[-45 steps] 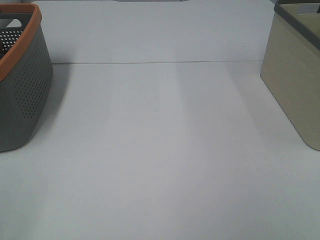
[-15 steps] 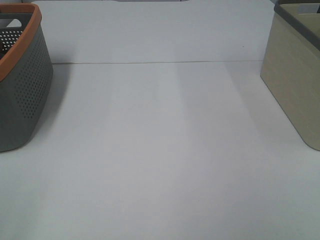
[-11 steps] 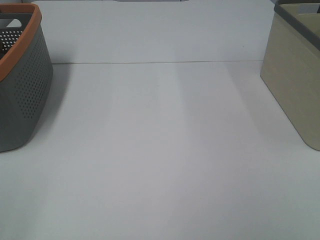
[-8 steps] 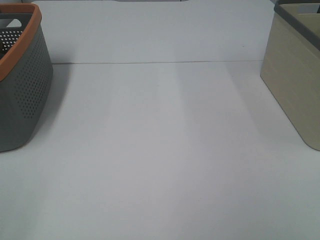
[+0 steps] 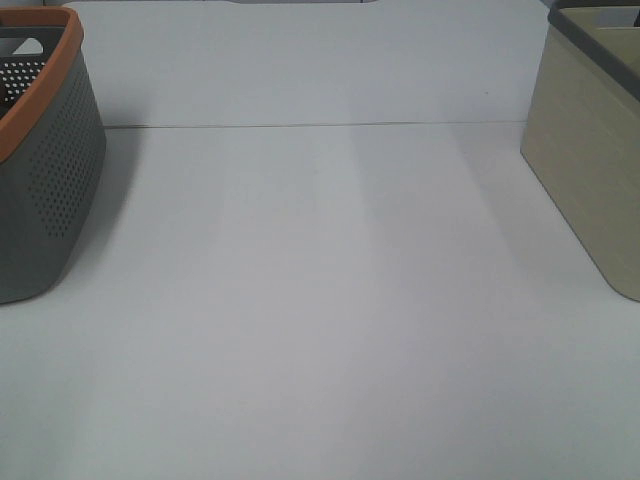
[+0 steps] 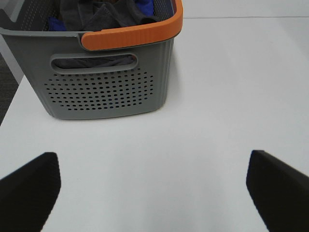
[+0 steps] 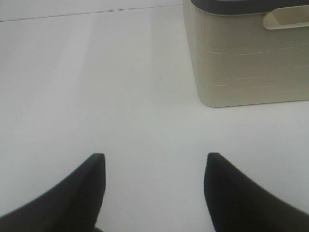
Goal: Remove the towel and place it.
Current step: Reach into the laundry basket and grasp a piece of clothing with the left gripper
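A dark charcoal towel (image 6: 96, 14) lies bundled inside the grey perforated basket with an orange rim (image 6: 130, 36), with blue fabric beside it; its tag is hidden. The basket also shows at the left edge of the exterior high view (image 5: 45, 170), where its contents are hidden. My left gripper (image 6: 152, 166) is open and empty, well above the white table a short way in front of the basket. My right gripper (image 7: 155, 159) is open and empty, over the table near the beige bin (image 7: 246, 58). Neither gripper shows in the exterior high view.
The beige bin with a dark rim (image 5: 590, 150) stands at the right edge of the table. A seam line (image 5: 320, 126) runs across the white tabletop at the back. The table's left edge (image 6: 12, 104) runs beside the basket.
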Tool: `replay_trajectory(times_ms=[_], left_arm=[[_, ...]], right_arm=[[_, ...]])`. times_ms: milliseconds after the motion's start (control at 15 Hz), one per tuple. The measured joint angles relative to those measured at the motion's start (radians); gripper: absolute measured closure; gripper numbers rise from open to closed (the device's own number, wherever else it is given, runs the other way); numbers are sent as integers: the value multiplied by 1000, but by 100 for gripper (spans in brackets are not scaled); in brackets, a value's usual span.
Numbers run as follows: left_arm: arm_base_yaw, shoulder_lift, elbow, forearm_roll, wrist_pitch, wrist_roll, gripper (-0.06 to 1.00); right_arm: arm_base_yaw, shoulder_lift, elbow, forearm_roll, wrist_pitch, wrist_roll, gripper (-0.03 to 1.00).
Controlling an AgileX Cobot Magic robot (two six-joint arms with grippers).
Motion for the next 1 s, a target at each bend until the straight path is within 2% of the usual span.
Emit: replay_trajectory(times_ms=[667,800,1000], left_arm=[[0,0,0,3,0,-3,-5],[0,0,-5,-46,0,28,-5],[0,109,-104,-109,-2,69,-3]], right_arm=[[0,0,0,0,0,0,36],[0,0,0,0,0,0,36],[0,0,0,0,0,0,36]])
